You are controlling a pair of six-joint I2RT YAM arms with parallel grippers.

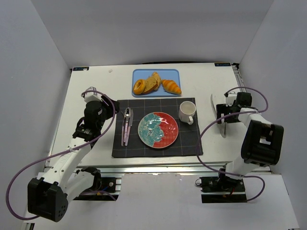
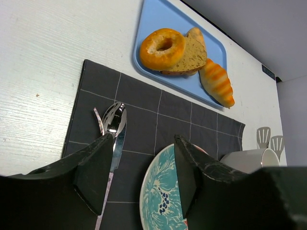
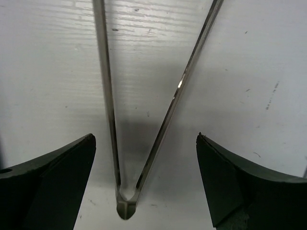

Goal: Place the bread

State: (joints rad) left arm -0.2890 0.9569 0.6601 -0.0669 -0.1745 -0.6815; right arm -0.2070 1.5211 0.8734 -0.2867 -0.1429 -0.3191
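Note:
The bread slice [image 1: 153, 82], golden-tan with a darker crust, lies on a blue tray [image 1: 173, 73] at the back of the table, between a glazed donut [image 1: 139, 86] and a croissant [image 1: 171, 86]. In the left wrist view the slice [image 2: 192, 55] leans under the donut [image 2: 162, 48], and a second tan piece [image 2: 195, 32] peeks out behind it. My left gripper [image 1: 111, 109] is open and empty over the left edge of the placemat [image 2: 143, 139], well short of the tray. My right gripper [image 1: 221, 115] is open, its jaws either side of metal tongs [image 3: 144, 120] lying on the table.
A black placemat [image 1: 188, 143] holds a spoon and knife [image 1: 126, 125], a teal-and-red plate [image 1: 158, 129] and a white mug [image 1: 187, 112]. The tongs [image 1: 219, 122] lie to the right of the mat. Grey walls close in the table on three sides.

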